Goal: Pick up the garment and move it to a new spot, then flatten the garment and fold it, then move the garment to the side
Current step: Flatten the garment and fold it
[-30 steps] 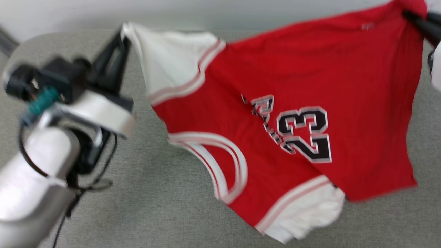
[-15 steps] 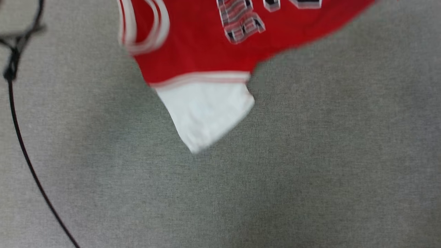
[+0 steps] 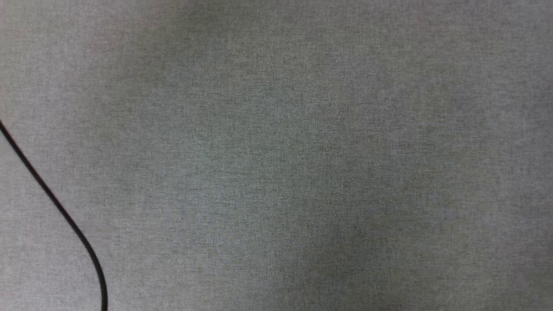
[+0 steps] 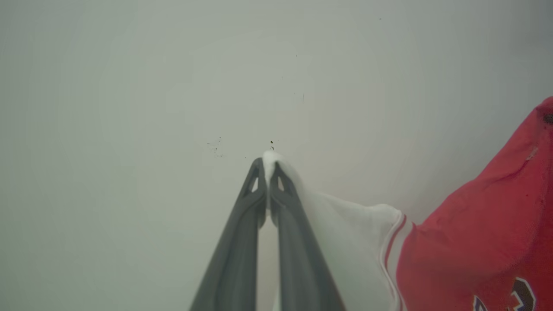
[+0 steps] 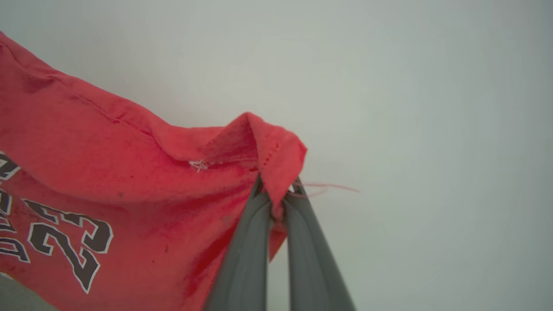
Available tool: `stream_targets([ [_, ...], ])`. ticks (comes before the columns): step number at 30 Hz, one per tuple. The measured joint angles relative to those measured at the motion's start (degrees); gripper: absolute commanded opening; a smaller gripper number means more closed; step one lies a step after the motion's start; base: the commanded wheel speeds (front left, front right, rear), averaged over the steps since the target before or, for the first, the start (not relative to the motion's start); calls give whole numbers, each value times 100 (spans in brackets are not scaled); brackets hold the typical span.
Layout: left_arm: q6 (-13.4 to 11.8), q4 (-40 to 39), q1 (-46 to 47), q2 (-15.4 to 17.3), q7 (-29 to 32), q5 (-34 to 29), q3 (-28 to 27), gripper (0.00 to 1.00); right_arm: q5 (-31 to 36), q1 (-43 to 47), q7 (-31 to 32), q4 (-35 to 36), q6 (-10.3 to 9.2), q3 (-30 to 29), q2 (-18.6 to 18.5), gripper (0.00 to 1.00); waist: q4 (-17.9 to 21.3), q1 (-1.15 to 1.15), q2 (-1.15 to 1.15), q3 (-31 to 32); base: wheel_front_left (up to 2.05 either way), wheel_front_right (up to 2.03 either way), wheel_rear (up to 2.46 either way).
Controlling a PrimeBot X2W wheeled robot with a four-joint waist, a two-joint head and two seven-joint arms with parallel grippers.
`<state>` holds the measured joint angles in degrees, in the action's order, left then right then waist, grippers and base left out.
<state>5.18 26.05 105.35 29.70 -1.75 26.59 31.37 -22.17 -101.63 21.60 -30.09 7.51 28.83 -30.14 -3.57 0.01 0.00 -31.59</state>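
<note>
Pinching garment point(image 5: 108, 164) lettered "23": left pincer point(image 4: 266, 168) on white, right pincer point(image 5: 276, 196) on red

Grey cloth surface point(image 3: 302, 151) and pale wall point(image 4: 129, 86).
A black cable point(image 3: 52, 198) is seen crossing the surface's left side.

Soft matt cloth garment point(image 5: 108, 142); coarse, matt woven grey surface point(image 3: 276, 155)
</note>
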Motion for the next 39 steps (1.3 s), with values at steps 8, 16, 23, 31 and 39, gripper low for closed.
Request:
stream_targets([
  [8,132,651,-326,-100,-372,122,225,0,-62,235,-500,-547,0,706,77,0,-10,0,0,-129,0,0,0],
  [16,138,932,-2006,-99,-834,431,453,0,-670,1404,-1073,-704,0,1585,90,0,41,0,0,52,0,0,0],
  [23,40,779,-3804,-93,-1110,654,678,0,-1228,2559,-1462,-671,0,2061,-111,0,52,-1,0,412,0,0,0],
  [31,-523,-234,-6001,68,-1163,884,907,0,-1752,4067,-1791,-408,0,2564,-432,0,-7,-1,0,1095,0,0,0],
  [39,-1123,-1333,-8000,421,-945,1181,1202,0,-2145,5537,-2117,-98,0,2681,-907,0,-49,-2,0,1871,0,0,0],
])
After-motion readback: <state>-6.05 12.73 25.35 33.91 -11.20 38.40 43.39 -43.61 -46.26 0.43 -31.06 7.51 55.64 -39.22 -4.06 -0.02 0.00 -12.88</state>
